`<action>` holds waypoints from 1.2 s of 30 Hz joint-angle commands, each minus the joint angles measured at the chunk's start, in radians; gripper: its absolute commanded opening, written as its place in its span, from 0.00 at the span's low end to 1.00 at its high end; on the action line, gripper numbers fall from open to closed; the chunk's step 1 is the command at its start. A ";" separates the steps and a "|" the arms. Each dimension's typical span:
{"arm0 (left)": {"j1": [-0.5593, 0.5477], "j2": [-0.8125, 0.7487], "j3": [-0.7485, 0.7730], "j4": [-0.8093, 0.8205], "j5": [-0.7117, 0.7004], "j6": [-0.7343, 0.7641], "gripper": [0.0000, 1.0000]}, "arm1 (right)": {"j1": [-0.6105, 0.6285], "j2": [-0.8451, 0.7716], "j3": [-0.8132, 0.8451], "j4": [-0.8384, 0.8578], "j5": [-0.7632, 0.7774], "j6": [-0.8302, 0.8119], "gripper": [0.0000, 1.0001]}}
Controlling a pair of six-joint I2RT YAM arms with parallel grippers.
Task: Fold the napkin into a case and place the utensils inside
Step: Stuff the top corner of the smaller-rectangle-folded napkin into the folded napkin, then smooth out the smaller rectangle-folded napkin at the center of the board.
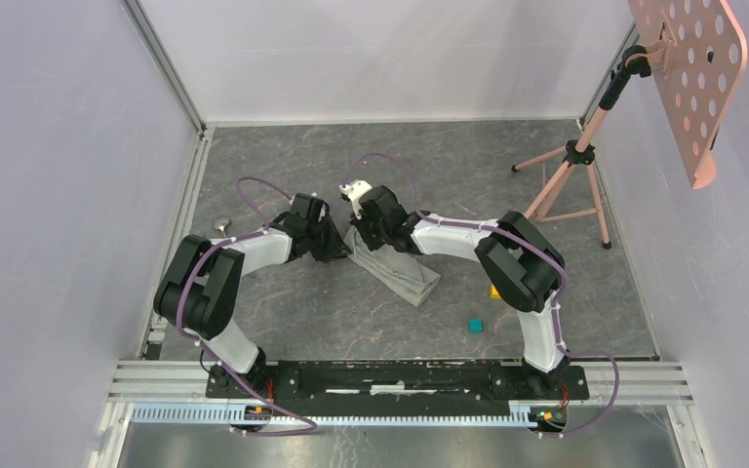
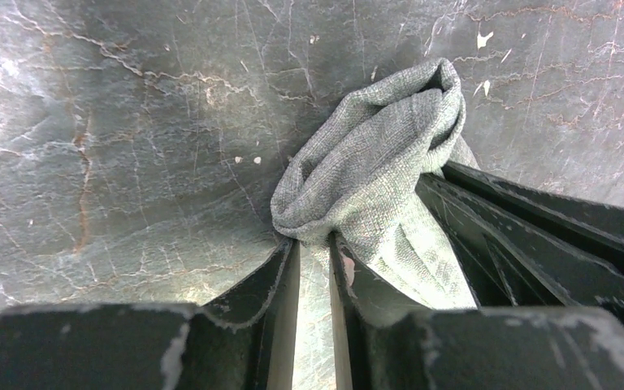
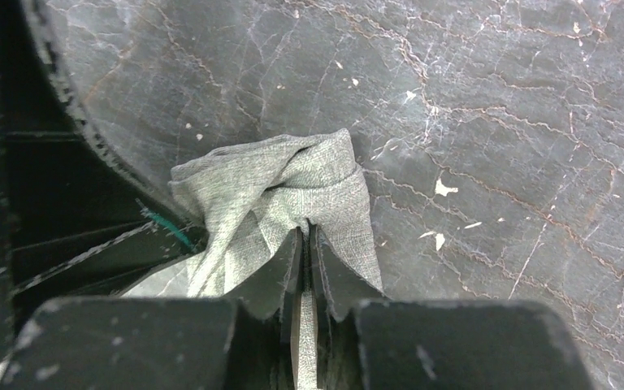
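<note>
Napkin (image 1: 397, 270): bunched grey-green cloth, mid-table between both arms; we lose its far end under grippers in top view.
Left gripper (image 2: 314, 244): jaws pinching one bunched fold.
Right gripper (image 3: 305, 233): jaws clamped tight on another fold.
Yellow cube (image 1: 493, 291): mostly hidden behind right arm.
Small shiny item (image 1: 221, 223) beside left arm: a metal spoon.

A grey-green napkin (image 2: 374, 154) is seen bunched into rolled folds against a dark marbled table (image 2: 130, 122). Its near edge is pinched between the almost closed fingers of the left gripper (image 2: 313, 244). On the right, the cloth is touched by a black part of the other arm (image 2: 552, 236).
</note>
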 commanded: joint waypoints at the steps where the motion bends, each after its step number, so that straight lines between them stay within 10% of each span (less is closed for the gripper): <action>1: 0.000 -0.013 -0.015 0.023 -0.009 -0.026 0.26 | 0.018 -0.073 0.020 -0.040 -0.052 0.004 0.11; 25: 0.075 -0.203 -0.057 -0.027 0.062 -0.025 0.29 | -0.001 0.020 0.002 0.015 -0.125 0.050 0.26; 36: 0.072 -0.024 0.046 0.085 0.165 -0.057 0.17 | -0.002 0.024 -0.012 0.068 -0.202 0.069 0.00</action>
